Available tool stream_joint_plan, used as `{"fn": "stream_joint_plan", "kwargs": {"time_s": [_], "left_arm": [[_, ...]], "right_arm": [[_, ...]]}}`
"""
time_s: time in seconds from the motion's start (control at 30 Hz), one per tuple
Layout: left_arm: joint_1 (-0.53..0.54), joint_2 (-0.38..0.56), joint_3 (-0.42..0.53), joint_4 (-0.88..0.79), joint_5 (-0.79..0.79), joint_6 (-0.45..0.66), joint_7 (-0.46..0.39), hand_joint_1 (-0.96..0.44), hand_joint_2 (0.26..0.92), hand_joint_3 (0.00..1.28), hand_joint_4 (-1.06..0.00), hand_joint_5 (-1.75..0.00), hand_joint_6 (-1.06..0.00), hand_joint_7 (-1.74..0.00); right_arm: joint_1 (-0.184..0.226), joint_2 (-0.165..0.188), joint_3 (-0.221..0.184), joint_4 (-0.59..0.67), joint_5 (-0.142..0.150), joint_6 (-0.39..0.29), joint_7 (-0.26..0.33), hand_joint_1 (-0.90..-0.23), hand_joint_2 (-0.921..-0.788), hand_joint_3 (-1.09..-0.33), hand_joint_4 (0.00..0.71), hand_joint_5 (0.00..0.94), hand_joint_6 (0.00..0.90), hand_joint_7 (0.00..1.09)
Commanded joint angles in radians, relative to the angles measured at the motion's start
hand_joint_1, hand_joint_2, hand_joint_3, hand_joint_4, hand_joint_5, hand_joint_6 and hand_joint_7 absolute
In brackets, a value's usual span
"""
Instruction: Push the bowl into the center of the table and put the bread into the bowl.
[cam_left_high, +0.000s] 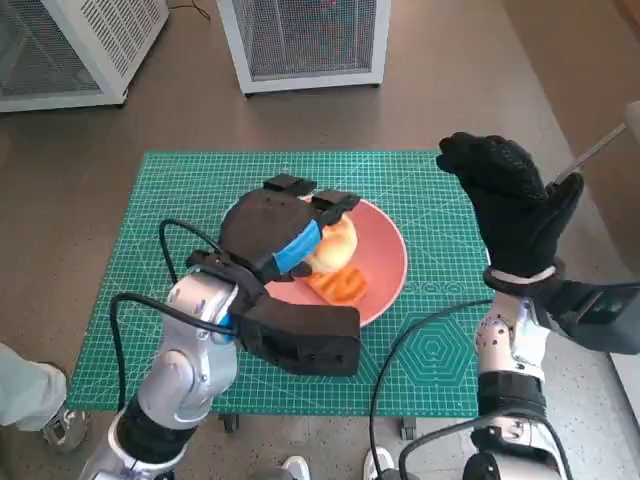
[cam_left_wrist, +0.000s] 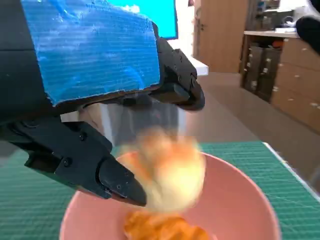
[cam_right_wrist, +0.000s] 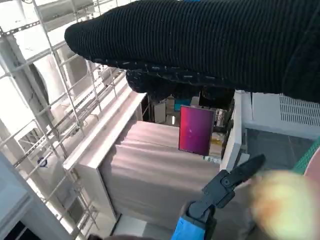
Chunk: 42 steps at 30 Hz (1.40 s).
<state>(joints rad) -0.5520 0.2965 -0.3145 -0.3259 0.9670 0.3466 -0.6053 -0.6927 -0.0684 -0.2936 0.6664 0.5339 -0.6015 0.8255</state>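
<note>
Bread (cam_left_high: 333, 243) | over pink bowl (cam_left_high: 390, 262) (blurred) | left hand (cam_left_high: 275, 235) above

Desk (cam_left_high: 260, 385) is sitting on castors on the brown floor (cam_left_high: 440, 90), its top fully covered by a green cutting mat (cam_left_high: 440, 250) with a pale grid. Pink bowl (cam_left_high: 385, 262) is resting directly on the mat, roughly mid-desk. Two white mesh-fronted units (cam_left_high: 305, 40) are standing on the floor beyond the far edge.
</note>
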Motion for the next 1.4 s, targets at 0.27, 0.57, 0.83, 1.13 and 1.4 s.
{"fn": "stream_joint_plan", "kwargs": {"time_s": [0.27,0.57,0.83,1.13,1.4], "left_arm": [[0.062,-0.047,0.244,-0.112,-0.416,0.016,0.016,-0.36,0.824,0.0,-0.11,0.0,-0.29,0.0],[0.106,-0.071,0.381,-0.135,-0.66,-0.102,0.14,-0.43,0.884,0.02,-0.07,0.0,-0.29,-0.01],[0.127,-0.11,0.495,-0.065,-0.911,-0.276,0.23,-0.6,0.919,0.2,-0.11,-0.02,-0.32,-0.02],[0.137,-0.172,0.543,-0.033,-1.102,-0.371,0.321,-0.64,0.921,0.29,-0.17,-0.04,-0.35,-0.05],[0.124,-0.174,0.54,-0.017,-1.151,-0.409,0.369,-0.62,0.921,0.3,-0.17,-0.03,-0.35,-0.05]], "right_arm": [[0.006,0.007,0.007,-0.005,-0.011,0.009,-0.019,-0.416,-0.921,-0.505,0.605,0.009,0.715,0.01],[-0.003,0.01,0.018,-0.033,-0.013,0.019,-0.037,-0.425,-0.921,-0.503,0.601,0.005,0.716,0.01],[-0.025,0.008,0.031,-0.076,-0.022,0.031,-0.076,-0.429,-0.921,-0.498,0.579,0.0,0.694,0.0],[-0.07,0.01,0.043,-0.103,-0.052,0.009,-0.128,-0.435,-0.921,-0.523,0.503,0.0,0.594,0.0],[-0.114,0.012,0.057,-0.096,-0.086,-0.023,-0.171,-0.419,-0.921,-0.556,0.443,0.0,0.556,0.0]]}}
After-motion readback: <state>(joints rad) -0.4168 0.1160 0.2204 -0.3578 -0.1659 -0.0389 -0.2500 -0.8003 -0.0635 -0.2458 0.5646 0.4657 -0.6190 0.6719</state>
